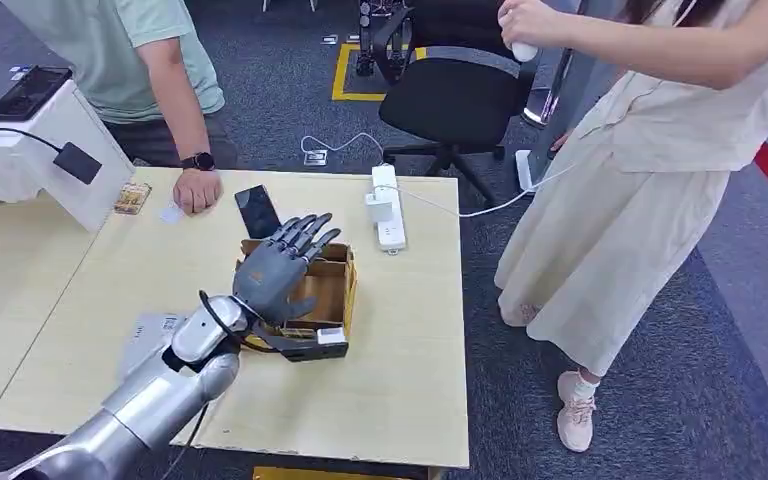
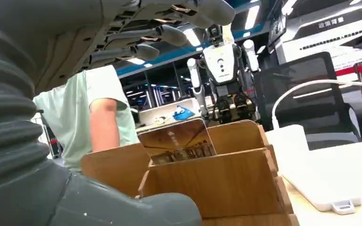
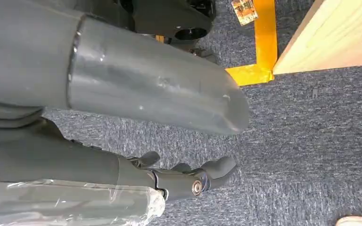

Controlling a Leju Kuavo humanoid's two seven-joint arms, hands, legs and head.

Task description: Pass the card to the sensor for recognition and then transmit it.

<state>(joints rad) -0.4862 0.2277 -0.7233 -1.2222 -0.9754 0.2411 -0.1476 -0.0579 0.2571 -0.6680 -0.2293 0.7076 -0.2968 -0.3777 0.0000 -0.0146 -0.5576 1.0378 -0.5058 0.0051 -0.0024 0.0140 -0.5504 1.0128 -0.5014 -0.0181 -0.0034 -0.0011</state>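
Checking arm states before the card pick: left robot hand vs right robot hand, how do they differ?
Left robot hand is raised over the cardboard box on the table; right robot hand hangs low beside the table, above the carpet. Left robot hand's fingers are spread and extended; the right's are extended too. Both hold nothing; the card stands in the box.

Box [image 1: 332,290] mid-table [image 1: 400,380], card [image 2: 179,141] upright inside; phone [image 1: 257,210] behind it, power strip [image 1: 388,208] behind-right (left hand [image 1: 278,268] above box).

Even, bright indoor light with soft shadows; ceiling lamps [image 2: 259,9] glare at twelve o'clock, and the near hand [image 2: 52,94] is blurred.
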